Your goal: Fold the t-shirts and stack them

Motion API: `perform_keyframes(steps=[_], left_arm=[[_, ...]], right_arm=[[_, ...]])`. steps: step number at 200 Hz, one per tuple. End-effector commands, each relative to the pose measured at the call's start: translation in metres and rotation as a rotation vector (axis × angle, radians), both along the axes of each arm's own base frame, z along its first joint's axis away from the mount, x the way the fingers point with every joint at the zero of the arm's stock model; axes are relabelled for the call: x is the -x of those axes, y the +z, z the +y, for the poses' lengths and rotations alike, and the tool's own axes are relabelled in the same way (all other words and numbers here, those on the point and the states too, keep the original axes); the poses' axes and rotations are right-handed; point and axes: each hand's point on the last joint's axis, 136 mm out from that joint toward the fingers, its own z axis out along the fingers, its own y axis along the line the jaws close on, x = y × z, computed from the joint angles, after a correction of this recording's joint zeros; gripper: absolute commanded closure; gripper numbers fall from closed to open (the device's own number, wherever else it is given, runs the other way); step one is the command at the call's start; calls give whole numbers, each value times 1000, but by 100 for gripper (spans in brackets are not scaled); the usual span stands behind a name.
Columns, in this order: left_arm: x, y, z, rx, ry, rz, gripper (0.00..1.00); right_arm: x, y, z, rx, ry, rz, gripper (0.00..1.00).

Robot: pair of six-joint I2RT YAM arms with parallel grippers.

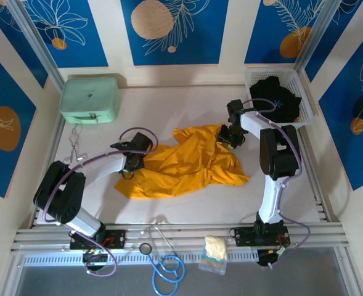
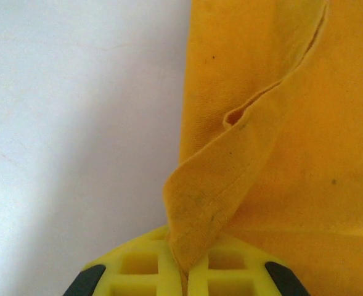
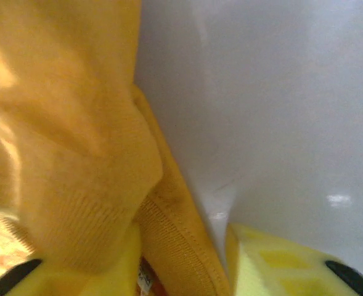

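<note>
Barely started, orange shirt [image 1: 187, 163] crumpled, black shirt [image 1: 277, 98] in basket [image 1: 253, 76]
left gripper [image 2: 184, 279] pinches its hem, right gripper [image 3: 181, 268] spread around collar

At one o'clock the black shirt [image 1: 272, 92] in the basket [image 1: 252, 75] is too dark to read, and the orange shirt [image 3: 64, 142] is blurred close up.

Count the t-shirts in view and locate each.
2. The plain orange-yellow cloth t-shirt lies crumpled at the middle of the white table; the black cloth t-shirt with a light-blue print sits in the white plastic basket, far right. Others may hide beneath it.
</note>
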Motion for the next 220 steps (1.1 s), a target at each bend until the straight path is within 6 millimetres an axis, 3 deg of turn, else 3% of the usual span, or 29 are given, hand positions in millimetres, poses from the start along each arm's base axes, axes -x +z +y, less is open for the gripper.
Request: perform_keyframes(steps=[1,22,53,66,94,112,129,155,185,220], left_arm=[[-5,-4,1,9,18,3,100],[-13,-1,-5,23,7,-7,100],[-15,4,-11,59,3,-25,100],[-14,2,-11,66,3,-26,100],[-16,0,-15,78,-5,-24,100],[-18,2,-16,75,-14,-26,100],[-22,7,-16,69,-23,-38,100],[-33,16,-18,60,-39,-50,100],[-53,33,-21,42,-66,-76,100],[-75,56,-19,16,-79,-118,100]], right_arm=[[-1,17,3,-17,9,-28,69],[5,36,5,-34,21,-48,70],[23,59,23,-67,73,-75,48],[30,55,29,-54,92,-59,43],[33,25,25,0,83,0,43],[30,7,14,62,64,32,47],[27,1,7,79,51,40,58],[25,9,-3,85,24,17,100],[30,38,-27,93,-31,-52,100],[57,55,-58,97,-110,-87,100]])
